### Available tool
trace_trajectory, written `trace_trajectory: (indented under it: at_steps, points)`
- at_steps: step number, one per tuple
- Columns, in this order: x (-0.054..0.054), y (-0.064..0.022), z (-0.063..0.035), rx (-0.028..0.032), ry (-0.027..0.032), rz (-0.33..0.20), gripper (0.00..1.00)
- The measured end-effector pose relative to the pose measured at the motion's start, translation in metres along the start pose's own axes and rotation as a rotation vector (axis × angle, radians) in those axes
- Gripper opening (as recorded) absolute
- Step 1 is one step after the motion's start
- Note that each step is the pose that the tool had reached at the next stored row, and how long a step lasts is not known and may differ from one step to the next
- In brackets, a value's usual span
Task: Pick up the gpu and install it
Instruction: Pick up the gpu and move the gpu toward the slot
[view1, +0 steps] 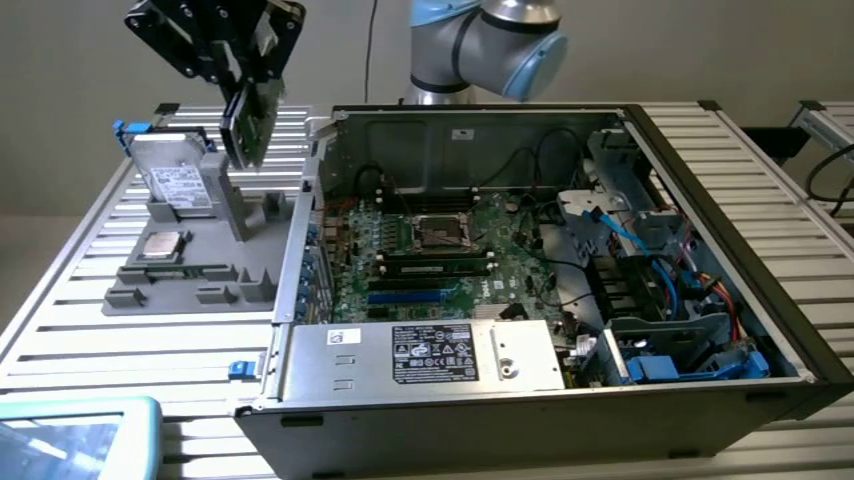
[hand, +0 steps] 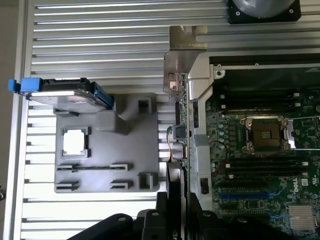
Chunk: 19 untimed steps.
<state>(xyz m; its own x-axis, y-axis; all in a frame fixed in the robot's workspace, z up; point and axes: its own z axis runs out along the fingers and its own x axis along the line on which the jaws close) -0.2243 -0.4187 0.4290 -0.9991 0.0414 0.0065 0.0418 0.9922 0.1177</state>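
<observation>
The gripper (view1: 244, 72) has its jaws closed to a narrow gap on the upper edge of the gpu (view1: 251, 125). The card hangs on edge in the air, probably so that its lower edge can meet a slot straight on. It is clear of the grey holder (view1: 200, 270) and sits above the strip where that holder meets the open computer case (view1: 747, 300), toward the tabletop's (view1: 67, 330) far edge on the exterior view's left. In the wrist view the card runs edge-on, with its metal bracket (hand: 184, 60) at the far end. A hard drive (view1: 180, 180) stands in the holder beside it, and a square chip (view1: 163, 245) lies flat nearer the front. Between the card and the motherboard (view1: 441, 235) rises the case's side wall (view1: 315, 190). Loose cables (view1: 667, 250) crowd the case's other side, well apart from the card.
</observation>
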Motion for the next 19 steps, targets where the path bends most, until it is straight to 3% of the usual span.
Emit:
trace_trajectory:
  at_steps: [6,13,19]
  points:
    - [-0.024,-0.0034,-0.0006,0.0003,0.0077,0.001,0.27]
    - [-0.05,-0.0071,-0.0013,0.0009,0.023,0.003,0.27]
    - [-0.074,-0.0096,-0.0017,0.0012,0.0293,0.003,0.27]
